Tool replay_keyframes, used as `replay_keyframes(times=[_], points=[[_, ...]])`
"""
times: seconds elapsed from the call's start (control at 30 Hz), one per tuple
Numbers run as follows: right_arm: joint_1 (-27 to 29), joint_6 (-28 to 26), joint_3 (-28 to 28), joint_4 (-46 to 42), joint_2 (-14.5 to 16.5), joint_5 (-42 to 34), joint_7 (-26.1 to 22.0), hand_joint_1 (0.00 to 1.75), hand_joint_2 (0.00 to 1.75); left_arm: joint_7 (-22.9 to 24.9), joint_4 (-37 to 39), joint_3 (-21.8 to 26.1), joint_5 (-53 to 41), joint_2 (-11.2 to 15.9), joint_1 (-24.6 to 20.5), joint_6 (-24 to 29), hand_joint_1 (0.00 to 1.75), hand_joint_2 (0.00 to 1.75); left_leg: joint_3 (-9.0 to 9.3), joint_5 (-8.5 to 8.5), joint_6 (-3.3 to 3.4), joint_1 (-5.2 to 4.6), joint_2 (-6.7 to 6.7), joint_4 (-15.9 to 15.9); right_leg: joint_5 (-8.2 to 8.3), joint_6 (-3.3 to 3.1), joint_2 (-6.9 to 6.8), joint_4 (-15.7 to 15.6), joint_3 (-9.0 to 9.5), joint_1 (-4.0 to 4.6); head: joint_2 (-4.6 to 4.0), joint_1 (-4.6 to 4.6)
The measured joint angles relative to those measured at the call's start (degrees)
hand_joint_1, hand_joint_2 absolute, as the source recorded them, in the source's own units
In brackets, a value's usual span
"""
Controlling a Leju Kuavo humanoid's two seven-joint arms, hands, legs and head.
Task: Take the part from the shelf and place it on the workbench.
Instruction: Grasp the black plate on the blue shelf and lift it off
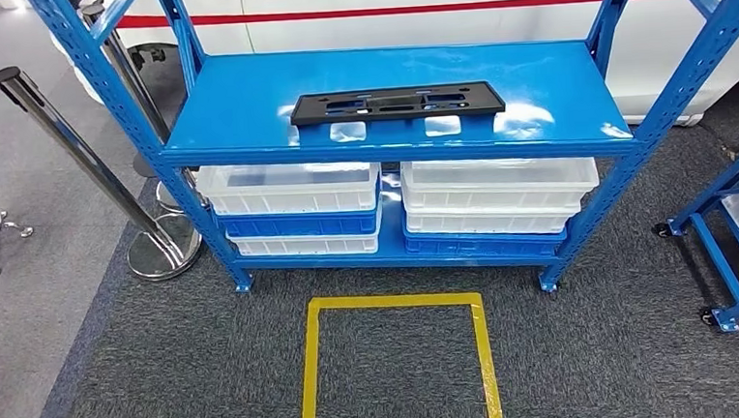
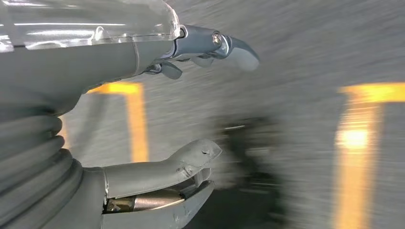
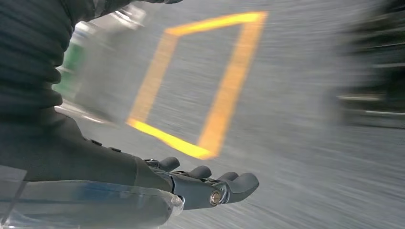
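The part [image 1: 397,104], a flat black plate with cut-outs, lies on the top board of the blue shelf [image 1: 244,120] ahead of me in the head view. My left hand [image 2: 191,100] hangs over the grey carpet, thumb and fingers apart, holding nothing. High above the carpet, my right hand [image 3: 205,183] has its fingers stretched out, and nothing is in it. Both wrist views are blurred by motion.
White and blue bins [image 1: 293,209] fill the shelf's lower level. A yellow tape square [image 1: 400,367] marks the carpet before the shelf. Chrome stanchions [image 1: 91,158] stand at the left, a second blue rack [image 1: 735,235] at the right, a white car [image 1: 412,12] behind.
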Motion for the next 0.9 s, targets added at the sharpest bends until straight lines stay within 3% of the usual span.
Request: replay_keyframes(times=[0.07,0.1,0.17,0.2,0.23,0.27,0.37,0.4,0.47,0.57,0.6,0.67,0.73,0.77,0.8,0.9], points=[[-3.59,0.0,-0.01,-4.53,0.02,0.0,-0.04,0.0,1.75,0.04,4.37,-0.02,0.0,-0.13,3.52,-0.04,0.0,1.75,-0.41,-1.08,-0.43,0.28,0.09,1.43,0.16,-0.72,0.13,-0.18,-0.01,0.09,0.0,0.0],[-5.31,-0.01,-0.01,-6.7,0.02,0.0,-0.07,0.0,1.75,0.07,6.48,-0.03,0.0,-0.14,5.23,-0.06,0.0,1.75,-1.44,-2.56,-0.54,0.32,0.14,3.72,0.26,-1.01,0.2,-0.25,-0.04,0.11,0.0,0.01],[-8.14,-0.02,-0.03,-10.5,-0.01,-0.01,-0.1,0.0,1.75,0.1,10.29,-0.02,0.0,-0.07,8.12,-0.05,0.0,1.75,-4.99,-6.34,-0.55,0.29,0.23,10.94,0.3,-1.32,0.33,-0.23,-0.24,0.36,0.0,-0.01],[-9.17,-0.02,-0.04,-12.01,-0.03,-0.01,-0.1,0.0,1.75,0.1,11.87,-0.02,0.0,0.01,9.23,-0.03,0.0,1.75,-6.7,-7.61,-0.49,0.25,0.24,14.29,0.3,-1.38,0.42,-0.21,-0.33,0.54,0.0,0.0],[-9.85,-0.02,-0.04,-13.19,-0.04,-0.01,-0.1,0.0,1.75,0.11,13.1,-0.02,0.0,0.08,10.1,-0.02,0.0,1.75,-7.68,-7.82,-0.34,0.2,0.25,16.06,0.3,-1.42,0.51,-0.19,-0.37,0.72,0.0,-0.01],[-10.19,-0.02,-0.04,-13.96,-0.04,-0.01,-0.1,0.0,1.75,0.11,13.93,-0.02,0.0,0.15,10.62,-0.02,0.0,1.31,-7.64,-6.91,-0.09,0.11,0.25,15.72,0.28,-1.44,0.6,-0.18,-0.35,0.87,0.0,0.0],[-8.99,-0.01,-0.04,-13.65,-0.02,-0.02,-0.05,0.0,0.44,0.02,13.76,-0.03,-0.01,0.17,9.28,-0.02,0.0,0.0,-2.99,-1.26,1.07,-0.52,0.27,5.63,0.21,-1.4,0.47,-0.21,-0.26,1.1,0.0,0.01],[-7.91,-0.01,-0.04,-12.65,0.0,-0.02,-0.04,0.0,0.0,-0.04,12.82,-0.03,-0.01,0.16,7.98,-0.02,0.0,0.0,-1.67,-0.18,1.31,-0.76,0.37,2.8,0.19,-1.3,0.29,-0.25,-0.32,1.15,0.0,0.01],[-5.07,0.0,-0.03,-9.61,0.07,-0.02,-0.01,0.0,0.0,-0.12,9.82,-0.02,-0.02,0.15,4.87,-0.02,0.0,0.0,-0.81,0.23,1.48,-1.18,0.51,0.85,0.21,-0.88,-0.09,-0.43,-0.38,1.15,0.0,0.02],[-0.13,0.0,-0.02,-3.82,0.13,-0.02,0.12,0.0,0.0,-0.2,4.13,-0.01,-0.02,0.11,-0.14,-0.02,0.0,0.0,-0.39,0.95,2.22,-1.07,0.33,-0.49,-0.31,-0.06,-0.36,0.0,-0.13,1.02,0.0,0.03],[1.47,0.0,-0.02,-1.9,0.12,-0.02,0.15,0.0,0.0,-0.22,2.17,-0.01,-0.02,0.09,-1.75,-0.02,0.0,0.0,-0.17,1.24,2.52,-0.93,0.25,-1.0,-1.46,0.09,-0.39,1.59,-0.77,1.07,0.0,0.04],[4.38,0.02,-0.01,1.9,0.11,-0.02,0.19,0.0,0.0,-0.25,-1.56,-0.01,-0.02,0.05,-4.58,-0.02,0.0,0.0,-0.05,1.44,2.84,-0.92,0.11,-1.28,-4.98,0.24,-0.38,7.61,-3.77,1.13,0.0,0.07],[6.38,0.02,0.0,4.85,0.08,-0.02,0.23,0.0,0.87,-0.26,-4.33,-0.01,-0.02,0.05,-6.55,-0.02,0.0,0.87,-0.19,1.41,2.95,-1.01,-0.04,-1.19,-6.96,0.42,-0.39,13.08,-6.65,1.09,0.0,0.08],[6.92,0.01,0.0,5.71,0.03,-0.02,0.26,0.0,1.31,-0.27,-5.12,0.0,-0.02,0.06,-7.03,-0.02,0.0,1.31,-0.19,1.36,2.94,-1.0,-0.12,-1.14,-6.44,0.53,-0.4,13.43,-6.9,1.03,0.0,0.08],[7.06,0.01,0.0,6.1,-0.05,-0.02,0.27,0.0,1.75,-0.26,-5.5,0.01,-0.01,0.06,-7.11,-0.02,0.0,1.75,-0.13,1.29,2.86,-0.95,-0.17,-1.07,-4.89,0.64,-0.42,11.57,-6.02,0.93,0.0,0.09],[4.89,0.0,0.0,4.29,-0.22,-0.02,0.22,0.0,1.75,-0.14,-4.04,0.01,0.0,0.03,-4.85,-0.03,0.0,1.75,-0.22,0.7,2.11,-0.98,0.17,-0.56,-0.07,0.5,-0.41,1.49,-0.88,0.7,0.0,0.08]])
